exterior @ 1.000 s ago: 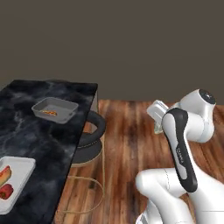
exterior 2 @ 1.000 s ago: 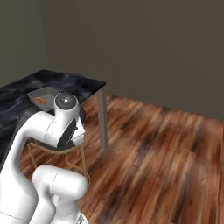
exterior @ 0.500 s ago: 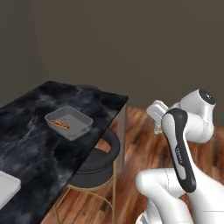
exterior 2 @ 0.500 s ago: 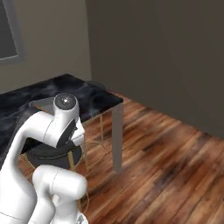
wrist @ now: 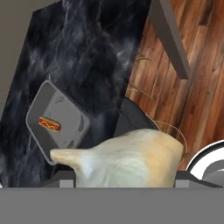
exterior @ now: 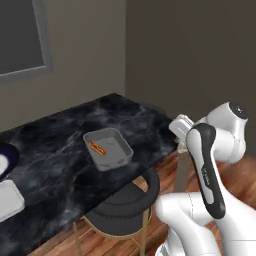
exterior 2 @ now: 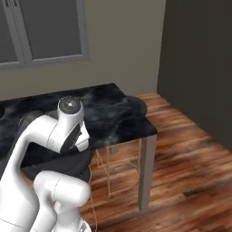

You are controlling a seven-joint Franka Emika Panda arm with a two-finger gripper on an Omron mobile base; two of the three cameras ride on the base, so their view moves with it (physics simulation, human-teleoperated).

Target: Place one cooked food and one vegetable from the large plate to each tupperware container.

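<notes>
Black marble table (exterior: 55,140) has swung across both base views as the base drove, and the darker grey container (exterior: 119,146), with a hot dog (exterior: 97,148) inside, now sits near centre. My fingers (wrist: 194,178) are clamped on a pale garlic bulb (wrist: 131,159); the container lies at ten o'clock of it. The large plate (exterior: 4,159) sits far at nine o'clock. I judge that the vegetable goes in next.
</notes>
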